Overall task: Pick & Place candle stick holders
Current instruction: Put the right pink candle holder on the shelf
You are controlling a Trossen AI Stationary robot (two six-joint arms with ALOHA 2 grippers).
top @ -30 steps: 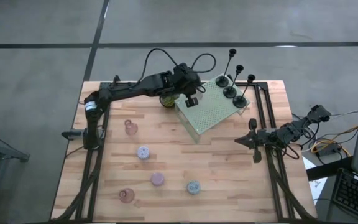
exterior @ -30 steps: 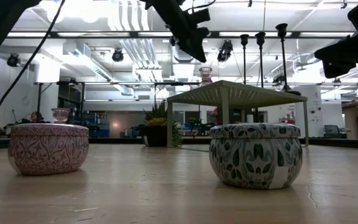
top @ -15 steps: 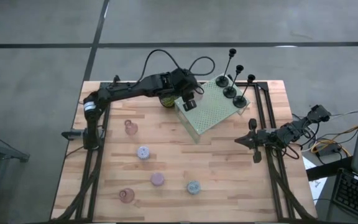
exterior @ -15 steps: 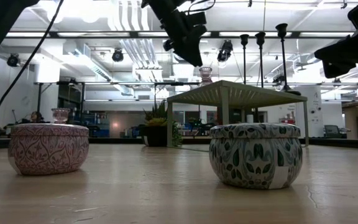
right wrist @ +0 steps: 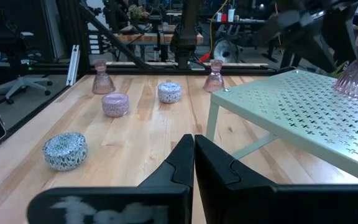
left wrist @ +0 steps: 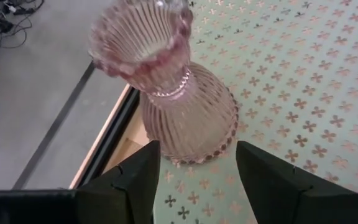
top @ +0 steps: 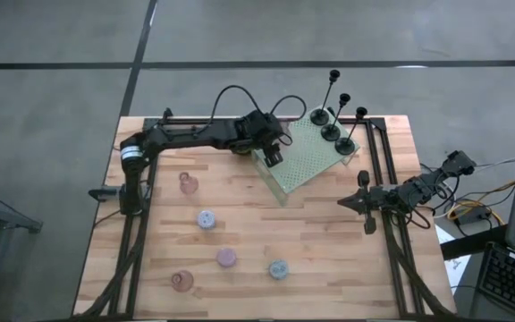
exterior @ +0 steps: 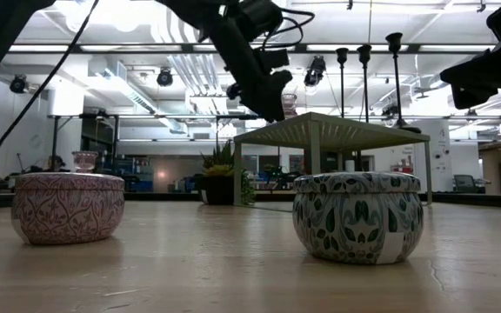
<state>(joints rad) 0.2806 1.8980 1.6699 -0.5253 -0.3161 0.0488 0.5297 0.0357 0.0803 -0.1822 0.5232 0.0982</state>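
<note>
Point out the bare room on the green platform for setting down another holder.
Free: the platform's middle and near half, between the pink glass cup at its left corner and the three black holders. Crowded: that back-right edge, and the cup's corner, where the left gripper stands open.

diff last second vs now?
The left gripper has opened and come down to the pink glass cup, which stands on the green platform near its edge. The right gripper, the three black holders and the table items are unchanged.
</note>
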